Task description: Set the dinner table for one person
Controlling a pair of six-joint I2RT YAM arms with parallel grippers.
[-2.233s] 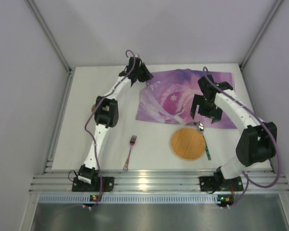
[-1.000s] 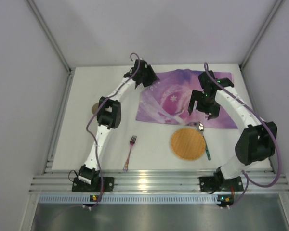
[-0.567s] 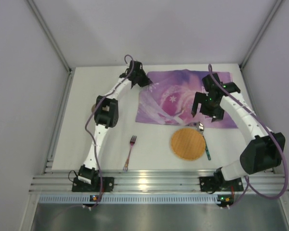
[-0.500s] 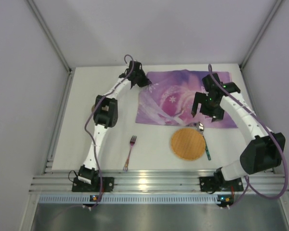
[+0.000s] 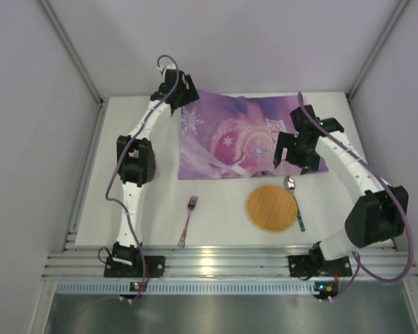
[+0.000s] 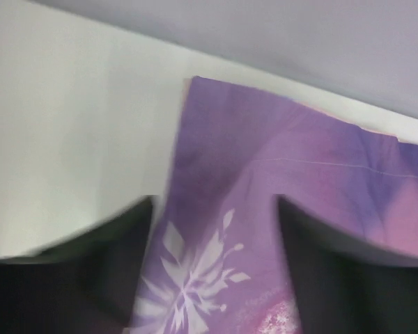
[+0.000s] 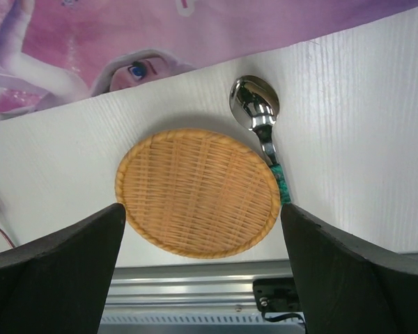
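Tabletop first: the large plain white matte dinner table (image 5: pixel 160 202) spreads beneath both of your grippers, its ribbed aluminium rail (image 5: pixel 209 263) running by the arm bases. Nearest you, well to the left of your right gripper (image 5: pixel 295 157) and back toward the bases, a slim metal fork with a pinkish handle (image 5: pixel 188 219) lies alone on the white surface. Nearer the bases than that right gripper sits a round woven wicker coaster (image 7: pixel 198 191). A shiny metal spoon with a green handle (image 7: pixel 263 132) lies against the coaster's right rim, bowl pointing away from the bases. Your right gripper hangs beyond them with its jaws spread wide, gripping nothing. Just below its fingers starts the purple printed cloth placemat (image 5: pixel 244 132), lying skewed on the table. At the mat's far left corner is your left gripper (image 5: pixel 186 99). Its wrist view is blurred, with a dark finger (image 6: pixel 90 271) on either side of the cloth, but the gripper is opening above the mat, not pinching it.
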